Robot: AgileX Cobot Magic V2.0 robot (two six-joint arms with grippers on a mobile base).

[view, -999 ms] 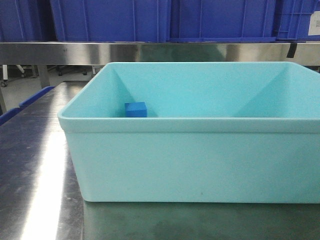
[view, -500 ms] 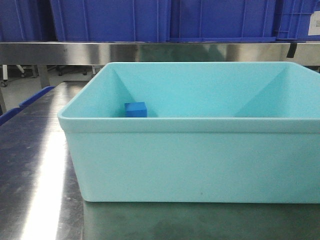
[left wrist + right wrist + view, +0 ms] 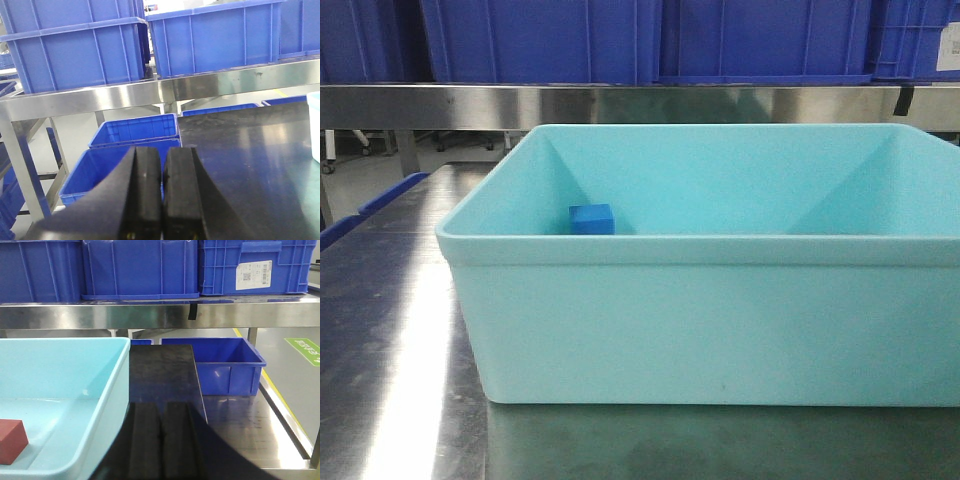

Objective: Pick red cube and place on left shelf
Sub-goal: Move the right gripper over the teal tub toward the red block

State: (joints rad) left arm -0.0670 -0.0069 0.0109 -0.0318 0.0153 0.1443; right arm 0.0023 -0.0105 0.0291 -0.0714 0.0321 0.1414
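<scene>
The red cube (image 3: 10, 441) lies on the floor of the light teal bin (image 3: 107, 390), at the lower left of the right wrist view. My right gripper (image 3: 161, 407) is shut and empty, just outside the bin's right wall, over the steel table. My left gripper (image 3: 163, 151) is also shut on nothing, at the table's left edge. Ahead of it runs the left shelf (image 3: 100, 97), a steel rail carrying blue crates (image 3: 80, 50). In the front view the red cube is hidden, and neither gripper shows.
A blue cube (image 3: 591, 219) sits in the teal bin (image 3: 700, 320) near its far left corner. The shelf rail (image 3: 640, 105) with blue crates (image 3: 550, 40) spans the back. Open blue crates (image 3: 135, 132) stand low beside the table (image 3: 250, 160); another crate (image 3: 220, 365) stands beyond it at right.
</scene>
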